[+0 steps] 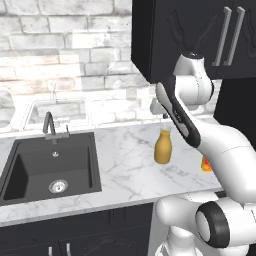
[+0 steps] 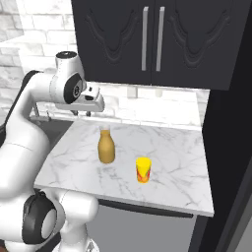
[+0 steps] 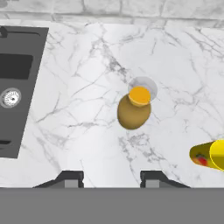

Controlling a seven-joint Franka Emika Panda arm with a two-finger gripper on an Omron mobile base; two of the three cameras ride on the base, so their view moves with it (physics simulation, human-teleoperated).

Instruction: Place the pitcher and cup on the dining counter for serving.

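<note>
while my gripper (image 3: 105, 178) hangs above the marble counter (image 3: 87, 131) with jaws parted and nothing between them, i see the pitcher (image 3: 134, 109) upright just below it, right of the black sink (image 1: 50, 165). the cup (image 2: 142, 170) stands near the pitcher, apart from it.

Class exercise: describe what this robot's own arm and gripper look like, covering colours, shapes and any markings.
The robot arm is made of glossy white, rounded tubular segments with dark grey rings at the joints and a black strip along one link. The gripper ends in two small, dark, blocky finger tips. No cables or lettering are visible.
</note>
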